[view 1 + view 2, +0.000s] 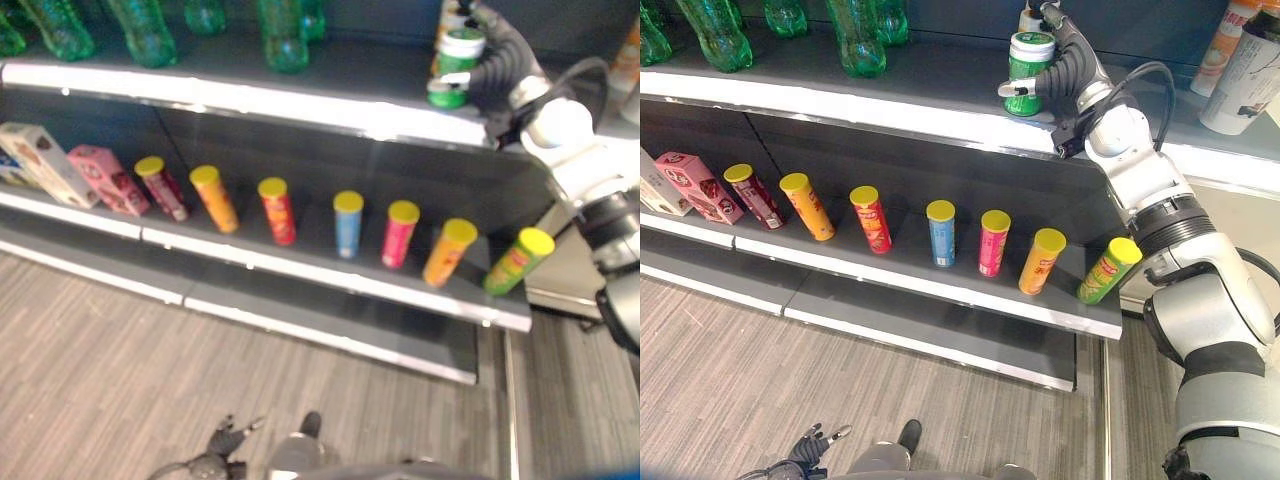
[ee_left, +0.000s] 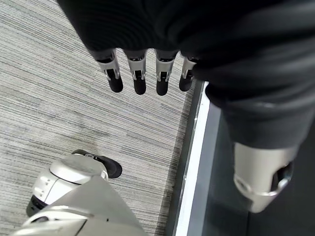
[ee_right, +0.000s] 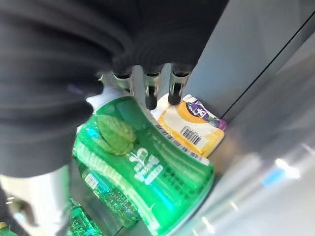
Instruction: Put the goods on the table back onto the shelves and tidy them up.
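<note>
Right hand (image 1: pixel 1065 70) fingers opening around green can (image 1: pixel 1025 72) upright on upper shelf (image 1: pixel 940 105): release.

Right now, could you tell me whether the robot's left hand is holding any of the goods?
No, the left hand hangs with straight fingers above the floor, with nothing in it.

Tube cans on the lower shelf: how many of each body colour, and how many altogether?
Maroon can: 1
Orange cans: 2
Red can: 1
Blue can: 1
Pink can: 1
Green can: 1
Total: 7
</note>
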